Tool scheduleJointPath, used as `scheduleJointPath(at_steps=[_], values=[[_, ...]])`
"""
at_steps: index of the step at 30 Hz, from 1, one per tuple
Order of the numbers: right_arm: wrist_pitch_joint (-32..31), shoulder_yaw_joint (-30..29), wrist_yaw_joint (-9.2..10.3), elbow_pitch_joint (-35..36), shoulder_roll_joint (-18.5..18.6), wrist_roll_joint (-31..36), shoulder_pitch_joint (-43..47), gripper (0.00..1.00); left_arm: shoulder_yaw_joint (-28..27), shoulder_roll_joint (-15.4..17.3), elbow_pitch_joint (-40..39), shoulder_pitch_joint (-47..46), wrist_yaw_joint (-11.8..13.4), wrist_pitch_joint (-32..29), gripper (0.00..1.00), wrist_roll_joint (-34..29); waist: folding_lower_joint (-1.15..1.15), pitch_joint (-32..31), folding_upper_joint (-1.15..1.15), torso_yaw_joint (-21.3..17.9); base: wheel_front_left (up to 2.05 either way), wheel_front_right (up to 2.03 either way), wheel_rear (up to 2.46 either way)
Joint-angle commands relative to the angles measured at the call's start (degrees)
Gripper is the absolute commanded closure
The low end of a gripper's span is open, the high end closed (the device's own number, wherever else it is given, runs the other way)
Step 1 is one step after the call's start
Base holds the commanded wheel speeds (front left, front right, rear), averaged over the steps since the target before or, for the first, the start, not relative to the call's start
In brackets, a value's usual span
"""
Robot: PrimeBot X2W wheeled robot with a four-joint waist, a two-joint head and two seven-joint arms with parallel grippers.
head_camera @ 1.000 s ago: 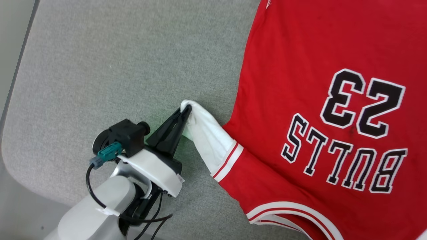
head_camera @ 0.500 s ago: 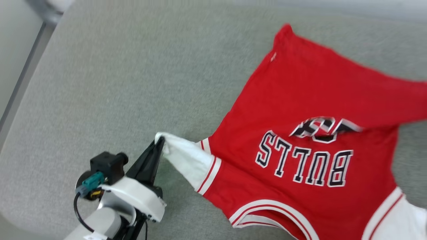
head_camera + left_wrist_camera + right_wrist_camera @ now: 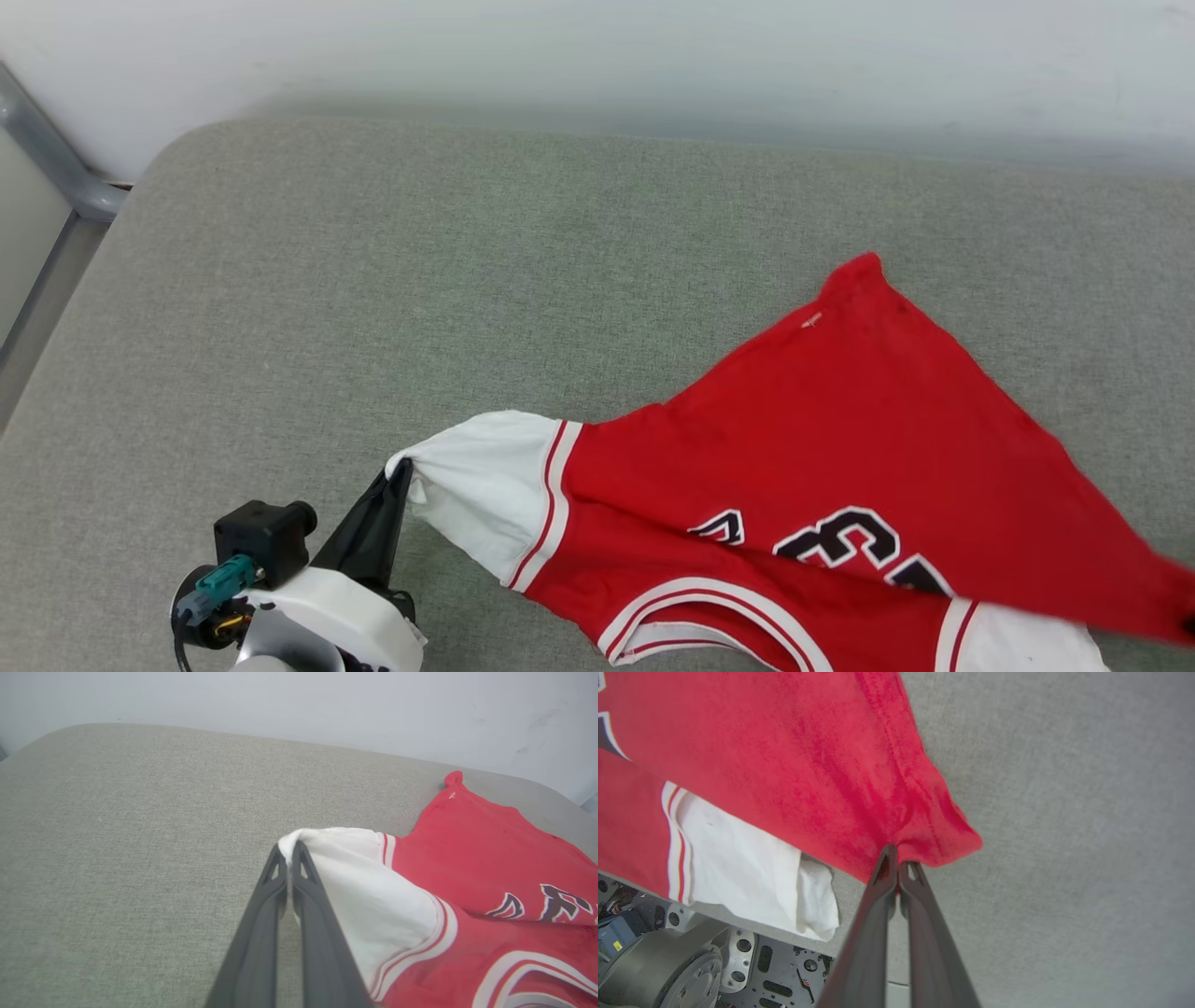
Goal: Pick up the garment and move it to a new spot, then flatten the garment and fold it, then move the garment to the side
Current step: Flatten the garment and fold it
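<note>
1. Pinching the white sleeve tip (image 3: 420, 464), the left gripper (image 3: 400, 474) is clamped shut, holding that corner up off the grey pad (image 3: 373, 280).
2. The right gripper (image 3: 899, 856) grips a red hem corner (image 3: 943, 844), sweeping it sideways with the lower body folded over the chest lettering.

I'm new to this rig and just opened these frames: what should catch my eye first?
The red jersey lies partly folded on the grey padded surface, at the head view's lower right. The left gripper has its jaws shut on the white sleeve at lower left; the right gripper pinches a red hem corner.
</note>
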State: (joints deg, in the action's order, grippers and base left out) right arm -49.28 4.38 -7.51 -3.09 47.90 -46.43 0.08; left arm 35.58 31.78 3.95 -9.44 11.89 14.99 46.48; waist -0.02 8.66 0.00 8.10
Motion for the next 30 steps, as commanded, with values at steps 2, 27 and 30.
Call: scheduleJointPath(at_steps=[2, 27, 30], values=[[0.14, -1.09, 0.05, 1.93, -1.86, 0.11, 5.92, 1.0, -0.42, 0.46, -0.45, 0.89, 0.36, 0.27, 1.0, -0.26, 0.02, 0.09, 0.0, -0.31, 0.0, 0.0, 0.0], [4.89, -9.35, 0.04, 12.56, -5.39, 1.02, -1.29, 0.0, -0.41, -0.54, -0.44, -0.21, -0.16, 0.18, 1.0, -1.84, 0.02, 0.64, 0.0, 0.32, 0.0, 0.0, 0.0], [2.76, -7.03, 0.05, 13.39, -4.05, 1.78, -6.83, 0.0, 0.38, -1.26, -0.41, -1.18, -0.58, 0.03, 1.0, -2.39, 0.02, 1.84, 0.0, 1.32, 0.0, 0.0, 0.0]])
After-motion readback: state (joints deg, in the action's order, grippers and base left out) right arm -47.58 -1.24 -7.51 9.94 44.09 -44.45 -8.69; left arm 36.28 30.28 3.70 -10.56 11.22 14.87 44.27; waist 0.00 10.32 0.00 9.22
